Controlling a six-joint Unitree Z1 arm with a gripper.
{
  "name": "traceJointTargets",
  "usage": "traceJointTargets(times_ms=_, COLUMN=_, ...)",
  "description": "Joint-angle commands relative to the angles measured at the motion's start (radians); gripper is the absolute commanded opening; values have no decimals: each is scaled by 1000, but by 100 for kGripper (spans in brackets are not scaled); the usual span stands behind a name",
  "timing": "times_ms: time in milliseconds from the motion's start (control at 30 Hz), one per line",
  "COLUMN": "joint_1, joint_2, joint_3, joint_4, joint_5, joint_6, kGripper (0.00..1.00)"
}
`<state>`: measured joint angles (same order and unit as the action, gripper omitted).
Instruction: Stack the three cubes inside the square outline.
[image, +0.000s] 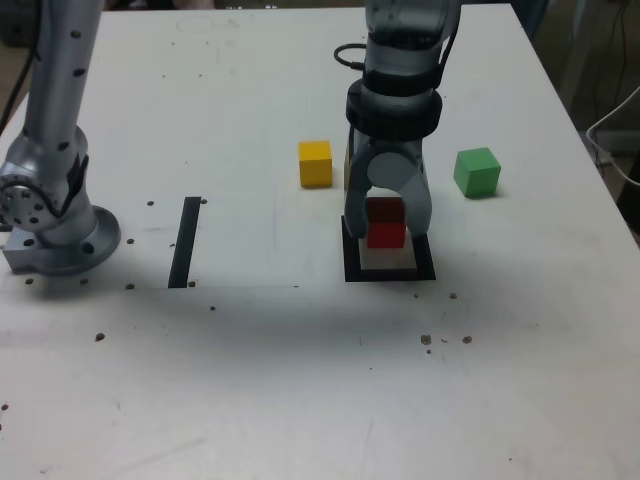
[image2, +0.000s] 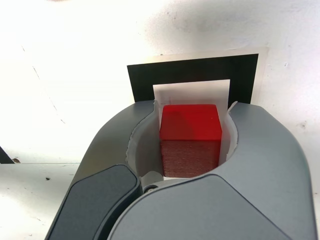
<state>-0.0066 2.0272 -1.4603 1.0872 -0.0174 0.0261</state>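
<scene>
The red cube (image: 386, 224) (image2: 191, 129) sits between my gripper's (image: 387, 232) (image2: 194, 109) two fingers, which press on its sides. It is over the white inside of the black square outline (image: 390, 273) (image2: 195, 67); whether it rests on the paper or hangs just above I cannot tell. A yellow cube (image: 315, 163) lies on the table behind the outline, towards the exterior view's left. A green cube (image: 477, 172) lies behind it, towards the exterior view's right. Neither of these two shows in the wrist view.
A narrow black strip (image: 185, 242) lies on the white table at the exterior view's left, near the arm's round base (image: 55, 235). Small dark specks dot the table top. The table's right edge (image: 590, 150) runs close to the green cube.
</scene>
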Motion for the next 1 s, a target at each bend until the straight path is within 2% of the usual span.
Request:
traceJointTargets(times_ms=0, joint_1=2, joint_2=0, joint_3=-3, joint_4=-1, joint_5=0, joint_6=0, kGripper=25)
traceJointTargets(times_ms=133, joint_1=2, joint_2=10, joint_3=-1, joint_4=-1, joint_5=-3, joint_6=0, kGripper=27)
traceJointTargets(times_ms=233, joint_1=2, joint_2=14, joint_3=0, joint_4=-1, joint_5=-7, joint_6=0, kGripper=34)
traceJointTargets(times_ms=333, joint_1=2, joint_2=17, joint_3=2, joint_4=-1, joint_5=-12, joint_6=0, kGripper=49)
traceJointTargets(times_ms=533, joint_1=2, joint_2=16, joint_3=4, joint_4=-1, joint_5=-12, joint_6=0, kGripper=85)
traceJointTargets(times_ms=633, joint_1=2, joint_2=15, joint_3=6, joint_4=1, joint_5=-9, joint_6=-1, kGripper=96)
traceJointTargets(times_ms=700, joint_1=2, joint_2=14, joint_3=6, joint_4=4, joint_5=-8, joint_6=-2, kGripper=99)
traceJointTargets(times_ms=967, joint_1=2, joint_2=8, joint_3=4, joint_4=6, joint_5=-5, joint_6=-3, kGripper=100)
